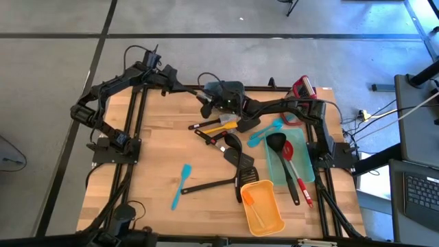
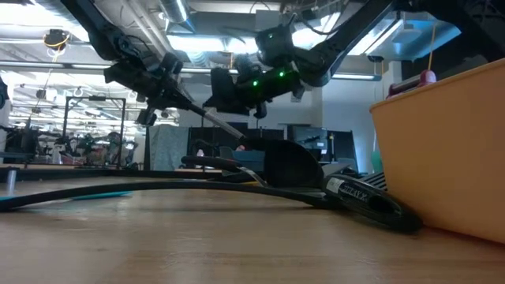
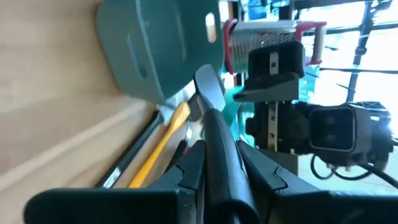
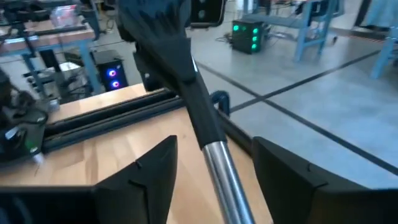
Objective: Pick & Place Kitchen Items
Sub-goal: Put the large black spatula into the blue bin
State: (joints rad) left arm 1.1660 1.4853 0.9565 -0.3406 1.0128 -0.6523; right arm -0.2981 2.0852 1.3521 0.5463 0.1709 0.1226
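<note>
My left gripper [image 3: 221, 149] is above the table's far middle [image 1: 180, 84]. It is shut on a utensil with a black handle [image 3: 217, 134] and a metal shaft [image 4: 217, 165]. My right gripper [image 4: 214, 146] is open next to it [image 1: 208, 98]. Its two fingers stand on either side of the metal shaft, with a gap on each side. In the low view the utensil [image 2: 211, 118] slants down from my left gripper [image 2: 162, 85] toward the right. Its head is in view. More utensils [image 1: 230, 140] lie in a heap at the table's middle. My left gripper pinches the utensil's black handle [image 3: 219, 163] between its two fingers. The handle runs forward out of the fingers, along them. The utensil is held above the table and slants down toward the right; whether its lower end touches the heap, I cannot tell.
An orange bin [image 1: 269, 218] with an orange-headed spatula stands at the near right. A teal tray [image 1: 305, 171] on the right holds a black ladle and a red spoon. A teal spatula [image 1: 181, 185] lies at the near left. A red-handled grater [image 1: 302, 86] stands at the far right.
</note>
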